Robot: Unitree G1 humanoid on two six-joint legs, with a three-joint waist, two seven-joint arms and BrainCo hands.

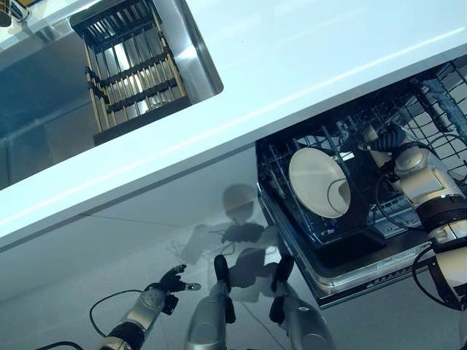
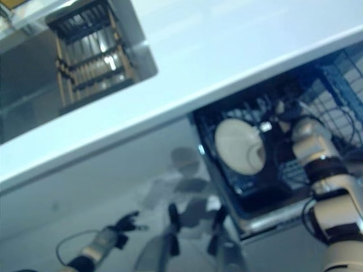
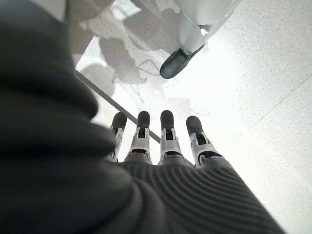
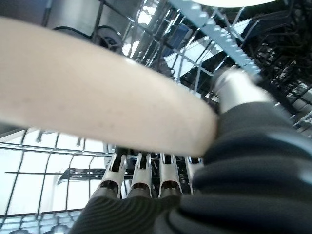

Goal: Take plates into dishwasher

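One drying rack [image 1: 131, 69] sits in the sink [image 1: 44, 109] at far left, set into a white counter [image 1: 292, 65] that runs across the scene. One left hand [image 1: 174, 281] hangs low near the floor [image 3: 273, 73], well apart from everything else; its wrist view shows the fingers [image 3: 166, 131] straight and side by side, holding nothing. One plate [image 1: 319, 181] – cream, round, the only one visible – lies nearly flat in the dishwasher [image 1: 350, 270], inside the lower wire basket [image 1: 292, 211] pulled out beneath the counter. One right hand [image 1: 385, 138] reaches into that basket just beside the plate, its arm rising from the lower right. From the right wrist, the plate's rim [image 4: 107, 107] lies across the fingers [image 4: 139, 173], with the thumb [image 4: 234, 90] up on its other side – the hand is opening around the plate. No label or writing can be read anywhere.
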